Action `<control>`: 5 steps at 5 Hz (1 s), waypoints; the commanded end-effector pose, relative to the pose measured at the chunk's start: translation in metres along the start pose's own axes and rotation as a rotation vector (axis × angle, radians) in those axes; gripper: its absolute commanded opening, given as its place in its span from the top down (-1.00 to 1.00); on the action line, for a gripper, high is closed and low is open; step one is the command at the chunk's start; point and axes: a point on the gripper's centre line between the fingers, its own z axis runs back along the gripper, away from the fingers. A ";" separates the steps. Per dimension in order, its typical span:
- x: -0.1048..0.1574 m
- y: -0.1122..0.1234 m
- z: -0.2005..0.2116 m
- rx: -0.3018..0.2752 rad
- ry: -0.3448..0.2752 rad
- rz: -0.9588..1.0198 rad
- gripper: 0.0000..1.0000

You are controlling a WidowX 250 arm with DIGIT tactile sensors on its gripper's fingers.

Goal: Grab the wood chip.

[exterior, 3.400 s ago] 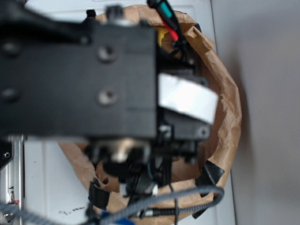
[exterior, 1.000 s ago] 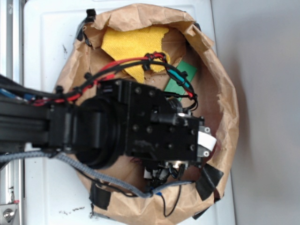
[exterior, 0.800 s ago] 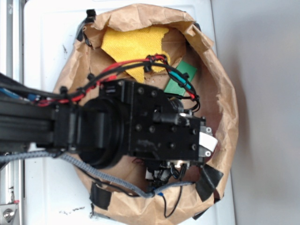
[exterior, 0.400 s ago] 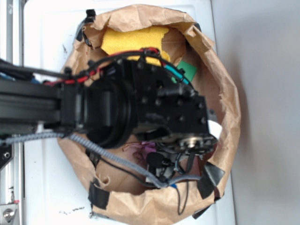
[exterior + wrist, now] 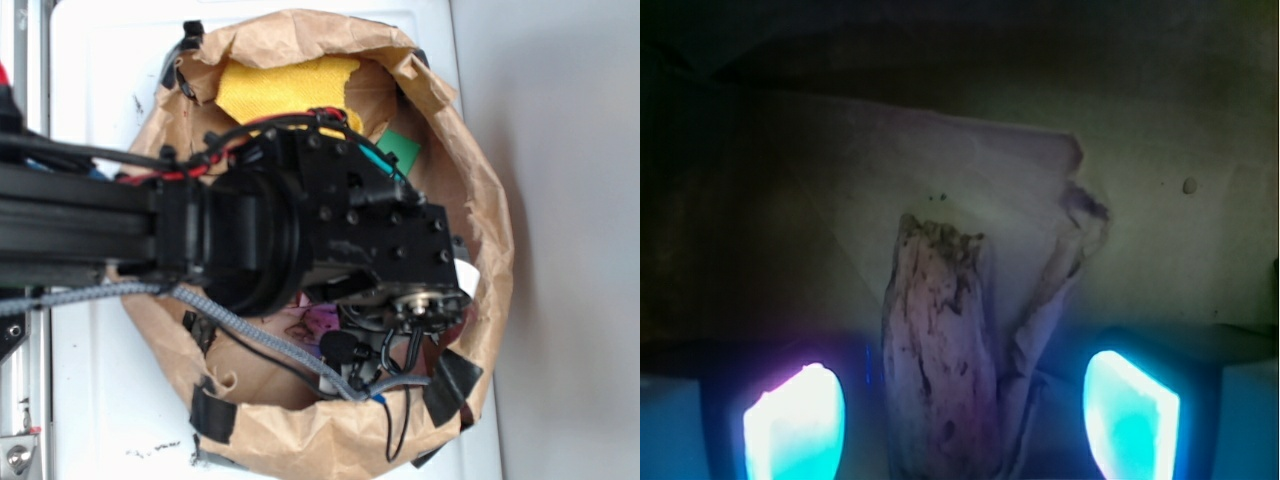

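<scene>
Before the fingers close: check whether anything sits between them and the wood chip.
Something visible does. In the wrist view the wood chip lies bare between the two lit fingers, jaws open. A torn paper flap runs along its right side, inside the gap.

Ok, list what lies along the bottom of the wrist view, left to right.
Left glowing fingertip → wood chip → torn paper flap → right glowing fingertip.

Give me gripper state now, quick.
Gripper: open, pads apart on either side of the wood chip, not closed on it.
</scene>
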 end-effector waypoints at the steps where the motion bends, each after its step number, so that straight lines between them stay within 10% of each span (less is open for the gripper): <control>1: 0.011 -0.016 -0.002 0.023 -0.054 -0.050 -1.00; 2: 0.011 -0.016 -0.019 0.072 -0.046 -0.047 -1.00; 3: 0.011 -0.011 -0.030 0.117 -0.018 -0.009 1.00; 5: 0.015 -0.006 -0.031 0.121 -0.024 0.012 1.00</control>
